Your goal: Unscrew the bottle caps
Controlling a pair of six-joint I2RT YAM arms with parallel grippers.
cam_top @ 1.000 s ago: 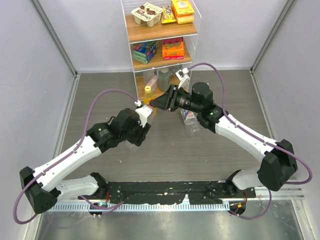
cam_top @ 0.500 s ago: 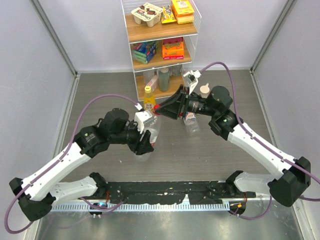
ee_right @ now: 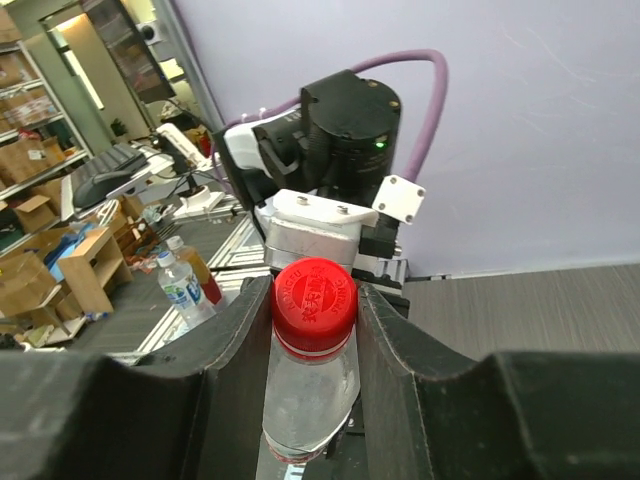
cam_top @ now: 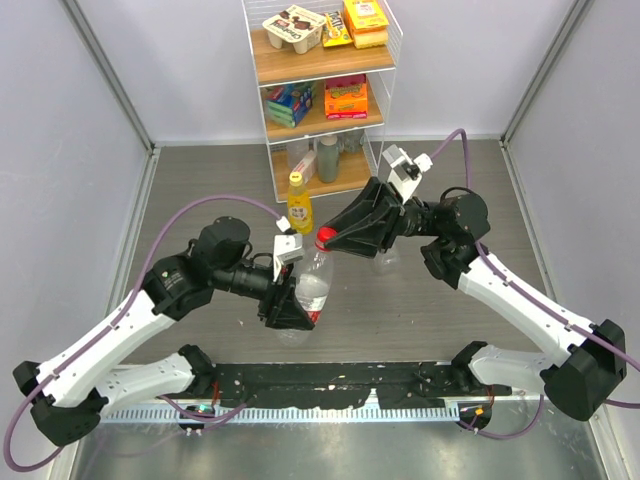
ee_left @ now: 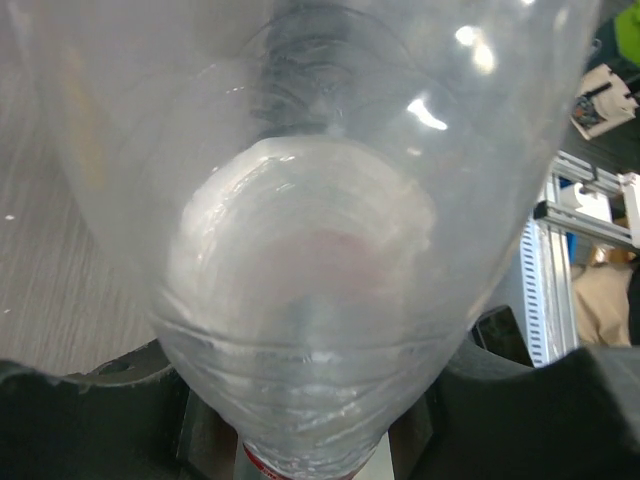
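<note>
A clear bottle (cam_top: 305, 285) with a red label is held off the table, tilted, its red cap (cam_top: 326, 238) pointing up and away. My left gripper (cam_top: 293, 306) is shut on its lower body; in the left wrist view the bottle's upper body fills the picture above the fingers (ee_left: 80, 420). My right gripper (cam_top: 334, 240) is shut on the red cap (ee_right: 315, 293), one jaw pressed to each side. The yellow-orange juice bottle (cam_top: 299, 205) stands with its yellow cap (cam_top: 296, 178) on. Another clear bottle (cam_top: 386, 262) is mostly hidden under my right arm.
A white wire rack (cam_top: 320, 70) with boxes and packets stands at the back centre, a pale green bottle (cam_top: 328, 158) on its lowest shelf. Grey walls close both sides. A black strip (cam_top: 330, 385) runs along the near edge.
Both arms have carried the red-label bottle away from the rack toward the near edge and lifted it. The right gripper has stayed on the cap, and the juice bottle is now uncovered.
</note>
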